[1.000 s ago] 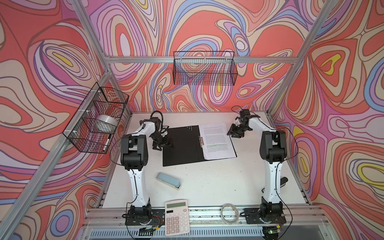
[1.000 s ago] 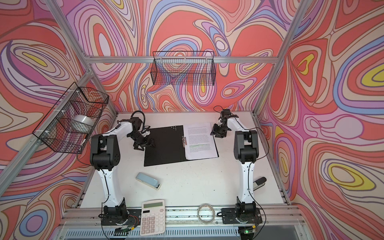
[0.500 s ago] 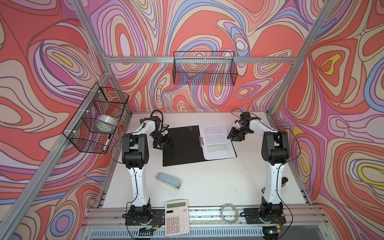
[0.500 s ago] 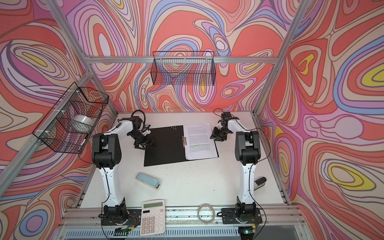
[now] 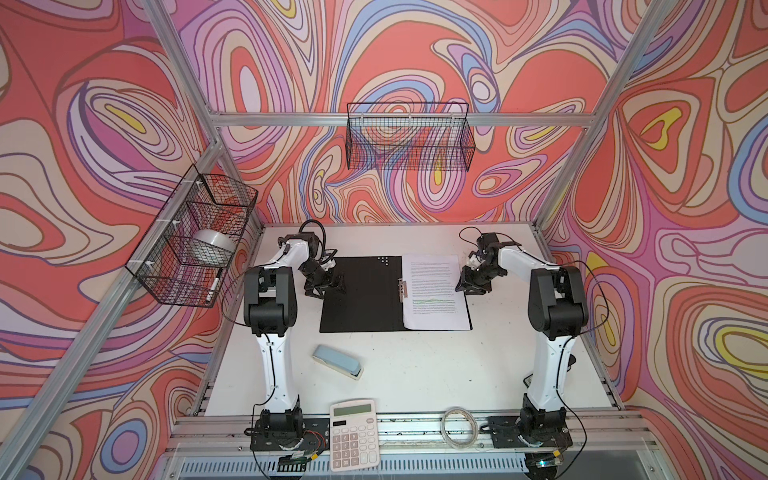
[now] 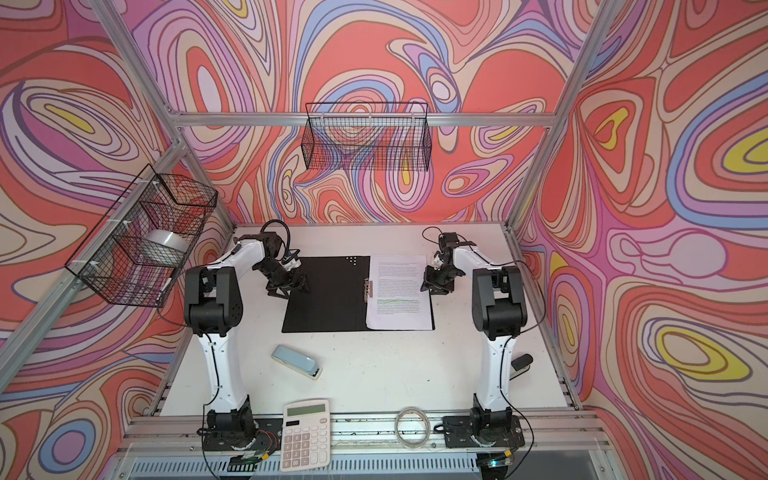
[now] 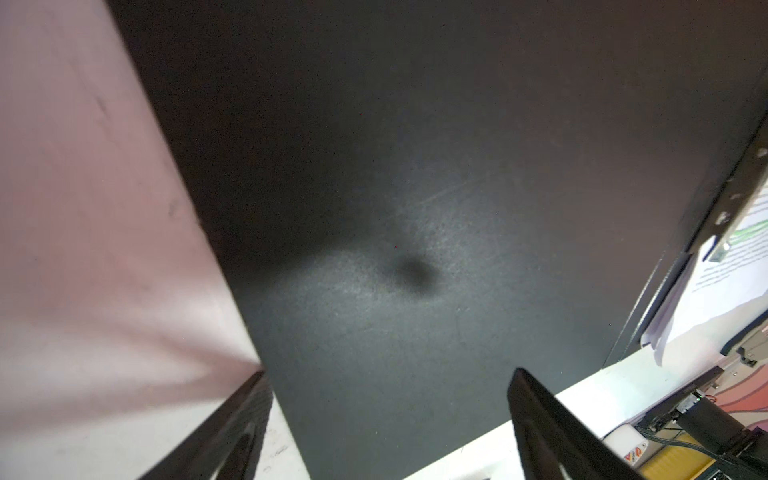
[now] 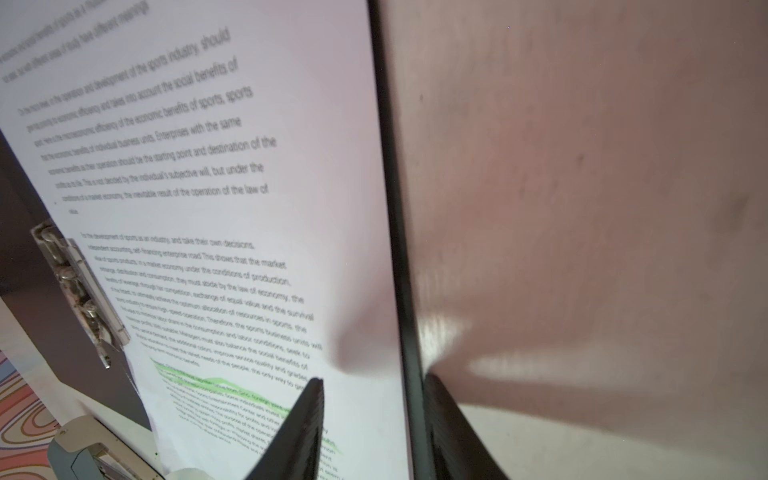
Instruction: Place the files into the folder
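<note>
The folder lies open on the table in both top views, black inside up. The files, white printed sheets with green highlighted lines, lie on its right half beside the metal clip. My left gripper stands open at the folder's left edge. In the left wrist view its jaws are spread wide across the black cover. My right gripper is open at the right edge. It has one finger over the files and one outside the folder's rim.
A blue-grey stapler lies in front of the folder. A white calculator and a coiled ring sit at the front rail. Wire baskets hang on the back wall and left wall.
My right gripper has slid toward the front along the right edge of the files. The left gripper has shifted only slightly at the folder's left edge.
</note>
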You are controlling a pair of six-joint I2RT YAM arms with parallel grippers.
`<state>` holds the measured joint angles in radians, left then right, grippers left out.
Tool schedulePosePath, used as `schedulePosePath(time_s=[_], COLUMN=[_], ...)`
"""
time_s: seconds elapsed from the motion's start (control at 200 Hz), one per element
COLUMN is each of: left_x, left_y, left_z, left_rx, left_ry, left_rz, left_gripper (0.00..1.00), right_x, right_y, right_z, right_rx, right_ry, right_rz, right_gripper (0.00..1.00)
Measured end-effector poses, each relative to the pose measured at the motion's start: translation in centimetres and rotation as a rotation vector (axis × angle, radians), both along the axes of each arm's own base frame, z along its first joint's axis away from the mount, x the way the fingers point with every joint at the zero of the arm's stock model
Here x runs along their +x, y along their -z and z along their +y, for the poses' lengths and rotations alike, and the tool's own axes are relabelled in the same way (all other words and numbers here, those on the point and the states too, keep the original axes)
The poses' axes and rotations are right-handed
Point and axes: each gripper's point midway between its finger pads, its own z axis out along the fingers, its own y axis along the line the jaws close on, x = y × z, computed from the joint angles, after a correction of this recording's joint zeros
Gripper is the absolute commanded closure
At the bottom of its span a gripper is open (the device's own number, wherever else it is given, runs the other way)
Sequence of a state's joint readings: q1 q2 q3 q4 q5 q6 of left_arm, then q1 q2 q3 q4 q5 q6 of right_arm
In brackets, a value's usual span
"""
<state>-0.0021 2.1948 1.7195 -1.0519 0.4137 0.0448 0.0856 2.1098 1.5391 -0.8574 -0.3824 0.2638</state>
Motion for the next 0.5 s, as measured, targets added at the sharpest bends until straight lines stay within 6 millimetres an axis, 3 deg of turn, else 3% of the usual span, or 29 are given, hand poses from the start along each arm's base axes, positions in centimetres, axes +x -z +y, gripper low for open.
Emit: schedulePosePath(time_s=[0.155,0.501], left_x=[-0.5,-0.4], left_y=[-0.1,0.1], left_z=[0.3,1.2], left_rx=[0.024,0.08], left_ry=[0.014,-0.002], left_rz=[-0.017,-0.042], left_gripper=[0.09,0.07], right_x=[-1.1,-1.0], right_y=[0.0,0.1], right_z=[0.3,0.4], right_rx=[0.001,0.006], right_ry=[0.021,0.06], right_rz=[0.016,0.007], right_gripper=[0.58,0.58])
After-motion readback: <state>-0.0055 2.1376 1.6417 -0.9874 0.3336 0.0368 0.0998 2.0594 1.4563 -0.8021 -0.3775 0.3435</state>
